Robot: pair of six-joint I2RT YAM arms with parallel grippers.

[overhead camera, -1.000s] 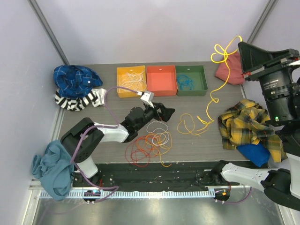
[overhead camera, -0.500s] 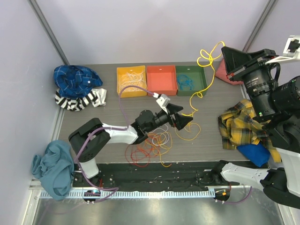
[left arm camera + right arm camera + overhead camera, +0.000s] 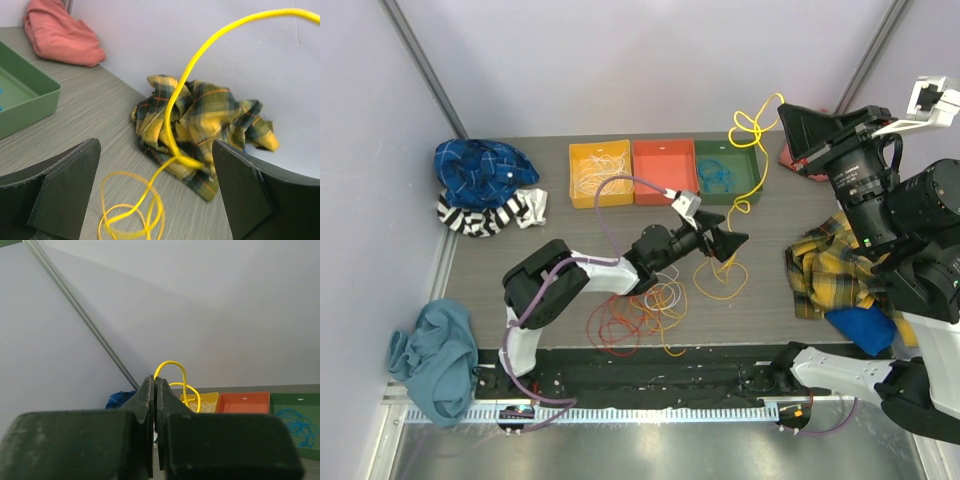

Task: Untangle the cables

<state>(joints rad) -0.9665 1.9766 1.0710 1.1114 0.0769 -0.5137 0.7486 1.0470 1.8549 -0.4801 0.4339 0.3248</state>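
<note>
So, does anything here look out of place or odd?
Yes. A plaid shirt lies at the right and a teal cloth at the near left corner. The yellow cable hangs in the air, pinched in the right end effector.

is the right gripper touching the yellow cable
Touching. In the right wrist view the right gripper has its jaws shut on the yellow cable, which loops up out from between them.

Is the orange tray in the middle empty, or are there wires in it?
Empty: from above, the orange tray shows only bare floor; the yellow tray holds pale wires, the green tray a blue wire.
</note>
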